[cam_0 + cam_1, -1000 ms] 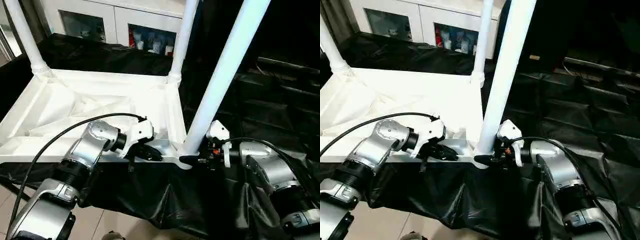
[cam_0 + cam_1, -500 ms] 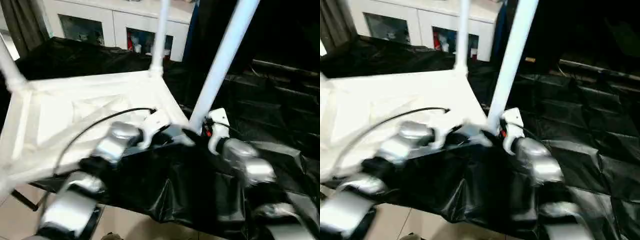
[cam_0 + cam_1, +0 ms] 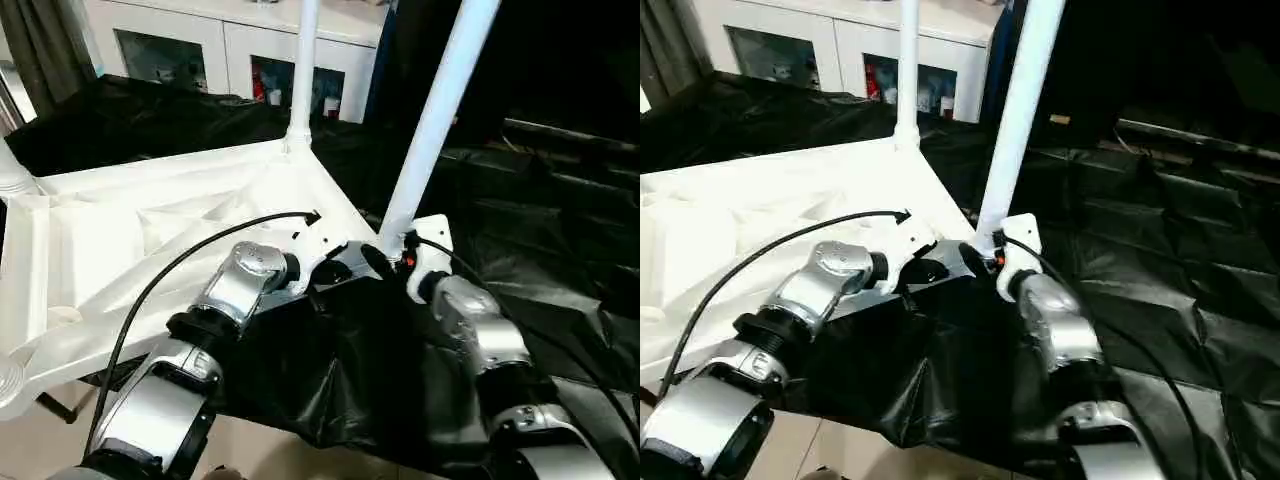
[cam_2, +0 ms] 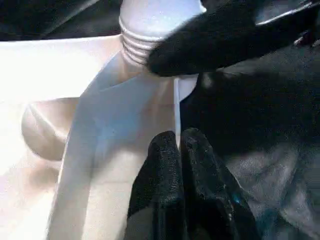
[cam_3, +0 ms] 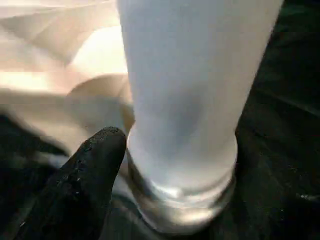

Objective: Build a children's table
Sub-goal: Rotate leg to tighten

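Left eye view first: the white plastic table top (image 3: 150, 250) lies upside down on the black-draped work table (image 3: 560, 270), its ribbed underside facing up and one corner hanging out past the near edge over the floor. At the far left edge a leg (image 3: 14, 172) rises from its corner socket. Further along, a second leg (image 3: 301, 60) stands upright in the far corner. The left gripper (image 3: 330, 272) sits at the near right rim of the top; in the left wrist view its fingers (image 4: 165, 165) are pressed together, their tips against the thin white rim, with the ribbed collar of a corner socket (image 4: 137, 42) just beyond them.

To the right stands the third leg (image 3: 435, 115) — a long white tapered tube leaning a little to the right, its foot seated in the near right corner socket. The right gripper (image 3: 385, 258) is at that foot. In the right wrist view one black finger (image 5: 95, 170) lies just beside the leg's base ring; I cannot tell whether it touches, and the jaws look spread around the tube rather than clamped — the other finger is hidden behind the leg. White cabinets (image 3: 230, 45) stand behind the work table.
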Motion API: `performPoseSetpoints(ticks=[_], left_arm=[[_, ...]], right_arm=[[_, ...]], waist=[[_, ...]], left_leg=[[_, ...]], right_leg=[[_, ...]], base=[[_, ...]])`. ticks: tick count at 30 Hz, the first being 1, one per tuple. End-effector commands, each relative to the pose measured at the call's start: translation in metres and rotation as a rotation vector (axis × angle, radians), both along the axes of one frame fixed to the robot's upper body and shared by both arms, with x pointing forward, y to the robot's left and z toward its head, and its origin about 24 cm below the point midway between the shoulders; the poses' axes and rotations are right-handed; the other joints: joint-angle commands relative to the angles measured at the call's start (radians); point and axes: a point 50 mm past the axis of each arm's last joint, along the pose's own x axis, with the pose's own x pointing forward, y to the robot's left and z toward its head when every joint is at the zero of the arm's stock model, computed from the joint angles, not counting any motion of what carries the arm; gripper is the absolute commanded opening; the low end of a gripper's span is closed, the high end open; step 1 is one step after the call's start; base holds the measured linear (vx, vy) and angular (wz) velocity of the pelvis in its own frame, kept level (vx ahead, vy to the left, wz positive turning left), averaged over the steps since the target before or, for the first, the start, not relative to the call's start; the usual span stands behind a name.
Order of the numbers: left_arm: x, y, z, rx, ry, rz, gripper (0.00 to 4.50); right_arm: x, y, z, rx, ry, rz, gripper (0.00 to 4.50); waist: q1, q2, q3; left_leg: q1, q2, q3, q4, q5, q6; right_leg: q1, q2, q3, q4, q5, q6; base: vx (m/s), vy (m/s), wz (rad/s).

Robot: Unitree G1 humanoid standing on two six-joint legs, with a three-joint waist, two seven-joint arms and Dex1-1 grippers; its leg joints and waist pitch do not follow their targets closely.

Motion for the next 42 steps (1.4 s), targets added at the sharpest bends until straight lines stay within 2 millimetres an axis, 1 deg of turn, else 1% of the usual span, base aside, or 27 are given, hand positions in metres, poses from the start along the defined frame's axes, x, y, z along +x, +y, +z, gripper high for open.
performPoseSetpoints(ticks=[1,2,3,6,7,8,9,11,13,14,16,18,19,20,22,25,30,32,34,35,36,37,38,39,40,41,42], left_arm=[[-0.007,-0.005,-0.005,0.016,0.017,-0.074,0.00],[-0.008,0.000,-0.003,0.018,0.029,-0.101,0.00],[-0.009,0.004,-0.002,0.017,0.038,-0.120,0.00],[-0.013,0.012,0.001,0.007,0.057,-0.183,0.00],[-0.015,0.016,0.002,0.004,0.066,-0.211,0.00],[-0.016,0.018,0.002,0.002,0.071,-0.230,0.00],[-0.018,0.022,0.002,0.009,0.083,-0.244,0.00],[-0.021,0.029,0.002,0.012,0.101,-0.281,0.00],[-0.025,0.034,0.004,0.004,0.120,-0.318,0.00],[-0.028,0.037,0.005,0.004,0.137,-0.338,0.00],[-0.031,0.043,0.006,0.006,0.156,-0.368,0.00],[-0.032,0.044,0.006,0.005,0.161,-0.371,0.00],[-0.033,0.047,0.007,0.002,0.165,-0.375,0.00],[-0.033,0.047,0.007,0.002,0.165,-0.375,0.00],[-0.034,0.048,0.007,0.003,0.166,-0.376,0.00],[-0.034,0.048,0.008,0.003,0.163,-0.371,0.00],[-0.033,0.046,0.008,0.002,0.152,-0.362,0.00],[-0.030,0.045,0.007,0.002,0.140,-0.329,0.00],[-0.027,0.043,0.006,0.001,0.123,-0.284,0.00],[-0.022,0.040,0.005,0.005,0.102,-0.227,0.00],[-0.020,0.039,0.004,0.009,0.093,-0.201,0.00],[-0.014,0.034,0.001,0.021,0.065,-0.128,0.00],[-0.012,0.032,0.000,0.025,0.056,-0.101,0.00],[-0.011,0.031,-0.001,0.028,0.051,-0.085,0.00],[-0.008,0.024,-0.003,0.021,0.042,-0.039,0.00],[-0.005,0.017,-0.004,0.012,0.038,0.001,0.00],[-0.003,0.007,-0.005,0.001,0.030,0.031,0.00]], right_arm=[[-0.011,0.028,0.003,0.023,-0.012,0.261,3.51],[-0.013,0.021,0.005,0.012,-0.017,0.311,3.51],[-0.015,0.016,0.008,0.005,-0.021,0.350,3.51],[-0.017,0.004,0.013,-0.004,-0.015,0.420,3.51],[-0.017,-0.001,0.014,-0.014,-0.010,0.447,3.51],[-0.018,-0.004,0.015,-0.021,-0.006,0.466,3.51],[-0.020,-0.007,0.016,-0.030,0.002,0.494,3.51],[-0.021,-0.011,0.018,-0.042,0.010,0.534,3.51],[-0.024,-0.014,0.021,-0.031,0.020,0.575,3.51],[-0.026,-0.015,0.022,-0.028,0.023,0.595,3.51],[-0.028,-0.016,0.023,-0.021,0.035,0.629,3.51],[-0.030,-0.016,0.023,-0.021,0.042,0.645,3.51],[-0.035,-0.017,0.020,-0.031,0.068,0.686,3.51],[-0.035,-0.017,0.020,-0.031,0.069,0.687,3.28],[-0.036,-0.016,0.019,-0.037,0.074,0.696,3.20],[-0.037,-0.013,0.018,-0.033,0.080,0.703,2.88],[-0.039,-0.012,0.017,-0.024,0.085,0.701,2.73],[-0.039,-0.010,0.015,-0.009,0.084,0.666,2.72],[-0.036,-0.008,0.012,-0.003,0.085,0.604,2.71],[-0.032,-0.007,0.006,-0.022,0.087,0.511,2.70],[-0.029,-0.007,0.002,-0.033,0.089,0.462,2.70],[-0.022,-0.005,-0.006,-0.047,0.106,0.320,2.70],[-0.020,-0.005,-0.009,-0.045,0.116,0.269,2.69],[-0.019,-0.004,-0.011,-0.042,0.123,0.241,2.69],[-0.017,-0.001,-0.016,-0.031,0.138,0.155,2.69],[-0.014,0.003,-0.020,-0.022,0.155,0.072,2.69],[-0.011,0.007,-0.024,-0.017,0.173,-0.030,2.68]], waist=[[0.000,0.005,-0.049],[0.002,0.005,-0.050],[0.004,0.005,-0.052],[0.002,0.005,-0.053],[0.001,0.007,-0.054],[0.001,0.008,-0.053],[0.001,0.011,-0.053],[0.002,0.010,-0.052],[0.002,0.012,-0.052],[0.003,0.011,-0.051],[0.008,0.013,-0.049],[0.009,0.012,-0.049],[0.010,0.010,-0.049],[0.011,0.010,-0.049],[0.009,0.010,-0.049],[0.007,0.009,-0.050],[0.008,0.009,-0.052],[0.008,0.006,-0.052],[0.009,0.008,-0.051],[0.005,0.009,-0.047],[0.003,0.006,-0.045],[0.001,0.007,-0.044],[-0.001,0.009,-0.042],[-0.005,0.004,-0.044],[-0.006,0.006,-0.044],[-0.006,0.007,-0.043],[-0.007,0.008,-0.043]], left_leg=[[-0.005,0.008,0.004,-0.067,-0.284,0.018],[-0.002,0.009,0.005,-0.064,-0.275,0.021],[-0.004,0.009,0.006,-0.061,-0.243,0.033],[-0.007,0.010,0.008,-0.059,-0.213,0.046],[-0.004,0.011,0.009,-0.057,-0.205,0.051],[-0.003,0.010,0.009,-0.057,-0.202,0.053],[-0.001,0.013,0.010,-0.057,-0.203,0.052],[0.001,0.013,0.010,-0.057,-0.210,0.051],[0.003,0.015,0.011,-0.057,-0.222,0.048],[0.003,0.016,0.011,-0.058,-0.227,0.048],[0.003,0.018,0.012,-0.059,-0.231,0.046],[0.004,0.019,0.013,-0.060,-0.237,0.040],[0.004,0.018,0.013,-0.060,-0.240,0.034],[0.003,0.018,0.013,-0.059,-0.241,0.033],[0.002,0.017,0.012,-0.060,-0.240,0.027],[0.002,0.015,0.012,-0.058,-0.228,0.027],[0.002,0.014,0.013,-0.056,-0.203,0.034],[0.002,0.014,0.014,-0.055,-0.205,0.034],[0.003,0.014,0.013,-0.056,-0.217,0.031],[0.003,0.014,0.012,-0.059,-0.248,0.017],[0.003,0.013,0.012,-0.061,-0.265,0.011],[0.005,0.012,0.011,-0.061,-0.278,0.002],[0.012,0.010,0.010,-0.063,-0.321,-0.018],[0.007,0.008,0.004,-0.064,-0.333,-0.029],[0.004,0.007,0.002,-0.066,-0.324,-0.032],[0.007,0.008,0.002,-0.066,-0.338,-0.029],[0.012,0.008,0.002,-0.065,-0.347,-0.031]], right_leg=[[0.043,-0.040,0.034,-0.080,-0.280,-0.154],[0.044,-0.042,0.034,-0.079,-0.265,-0.161],[0.048,-0.041,0.035,-0.071,-0.204,-0.182],[0.051,-0.040,0.034,-0.063,-0.141,-0.210],[0.051,-0.039,0.034,-0.059,-0.111,-0.228],[0.051,-0.039,0.034,-0.058,-0.104,-0.233],[0.049,-0.039,0.035,-0.057,-0.091,-0.243],[0.050,-0.039,0.035,-0.055,-0.086,-0.253],[0.049,-0.039,0.035,-0.055,-0.093,-0.257],[0.049,-0.039,0.035,-0.056,-0.100,-0.256],[0.049,-0.039,0.035,-0.055,-0.113,-0.252],[0.048,-0.039,0.035,-0.055,-0.122,-0.251],[0.047,-0.039,0.035,-0.055,-0.132,-0.248],[0.047,-0.040,0.035,-0.055,-0.137,-0.246],[0.047,-0.042,0.035,-0.057,-0.151,-0.240],[0.047,-0.041,0.036,-0.055,-0.140,-0.238],[0.049,-0.038,0.035,-0.051,-0.099,-0.246],[0.049,-0.039,0.036,-0.052,-0.104,-0.243],[0.047,-0.041,0.036,-0.055,-0.128,-0.241],[0.043,-0.042,0.036,-0.061,-0.184,-0.227],[0.042,-0.042,0.036,-0.065,-0.216,-0.218],[0.040,-0.043,0.036,-0.068,-0.251,-0.210],[0.032,-0.045,0.035,-0.077,-0.338,-0.188],[0.038,-0.047,0.032,-0.082,-0.406,-0.156],[0.040,-0.047,0.033,-0.082,-0.415,-0.144],[0.032,-0.046,0.033,-0.089,-0.433,-0.130],[0.026,-0.047,0.034,-0.091,-0.436,-0.131]], base=[[0.000,0.000,0.00],[0.000,0.000,0.00],[0.000,0.000,0.00],[0.000,0.000,0.00],[0.000,0.000,0.00],[0.000,0.000,0.00],[0.000,0.000,0.00],[0.000,0.000,0.00],[0.000,0.000,0.00],[0.000,0.000,0.00],[0.000,0.000,0.00],[0.000,0.000,0.00],[0.000,0.000,0.00],[0.000,0.000,0.00],[0.000,0.000,0.00],[0.000,0.000,0.00],[0.000,0.000,0.00],[0.000,0.000,0.00],[0.000,0.000,0.00],[0.000,0.000,0.00],[0.000,0.000,0.00],[0.000,0.000,0.00],[0.000,0.000,0.00],[0.000,0.000,0.00],[-0.051,-0.004,-0.06],[0.000,0.000,0.00],[0.000,0.000,0.00]])
